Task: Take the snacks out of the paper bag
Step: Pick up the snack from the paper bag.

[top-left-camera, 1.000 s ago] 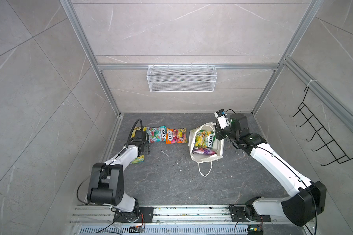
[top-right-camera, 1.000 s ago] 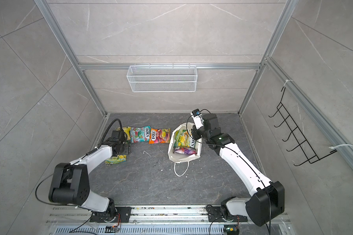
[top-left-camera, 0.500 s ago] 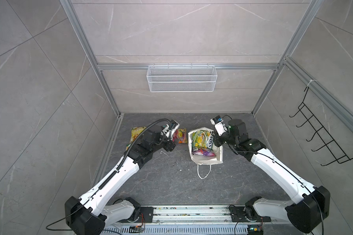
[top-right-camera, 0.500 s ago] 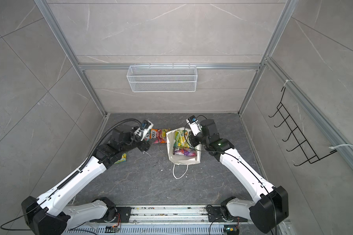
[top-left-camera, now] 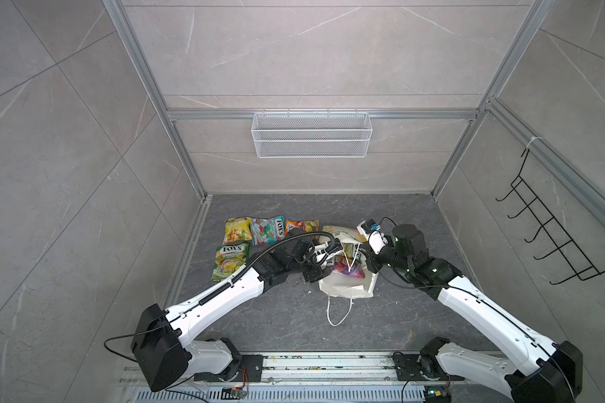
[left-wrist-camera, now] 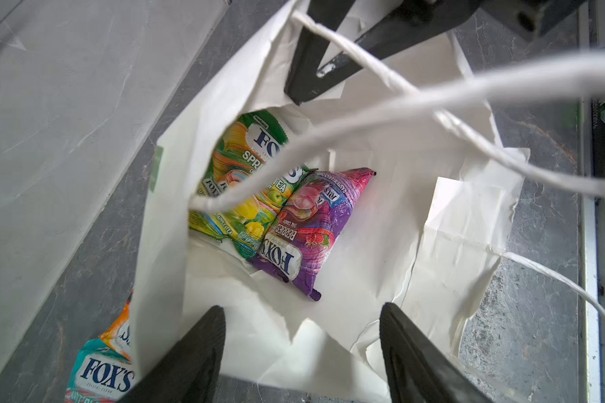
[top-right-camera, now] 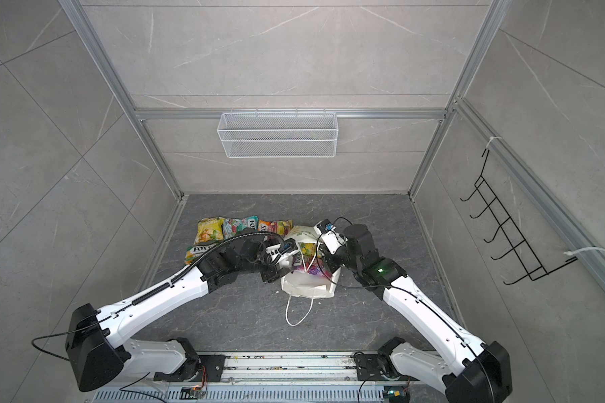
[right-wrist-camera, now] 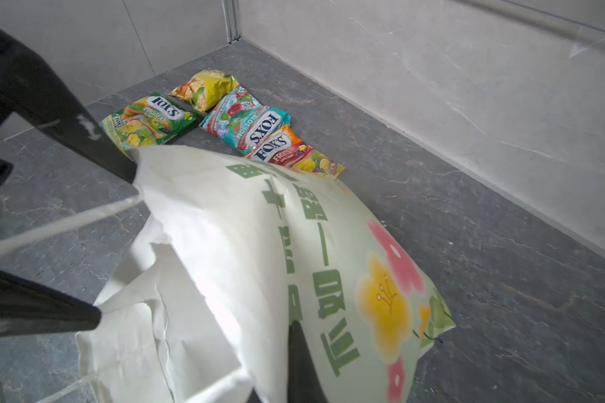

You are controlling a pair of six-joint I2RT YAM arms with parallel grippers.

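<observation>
We note: paper bag (right-wrist-camera: 206, 216) white, green lettering, pink and yellow flowers; purple packet (left-wrist-camera: 304, 226); green-yellow packet (left-wrist-camera: 238, 157); worktop (right-wrist-camera: 468, 216) dark grey, veined.

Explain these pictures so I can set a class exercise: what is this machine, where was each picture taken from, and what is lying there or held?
Two white robot arms stand at a dark grey table. Two pictures look down from overhead, side by side; the other two come from a camera on each arm's wrist. The right end effector, shut, pinches the rim of a white paper bag. The left end effector, open and empty, hangs over the bag's mouth. Inside lie a purple packet and a green-yellow packet of sweets. Four other packets lie on the table beside the bag, the teal packet among them.
</observation>
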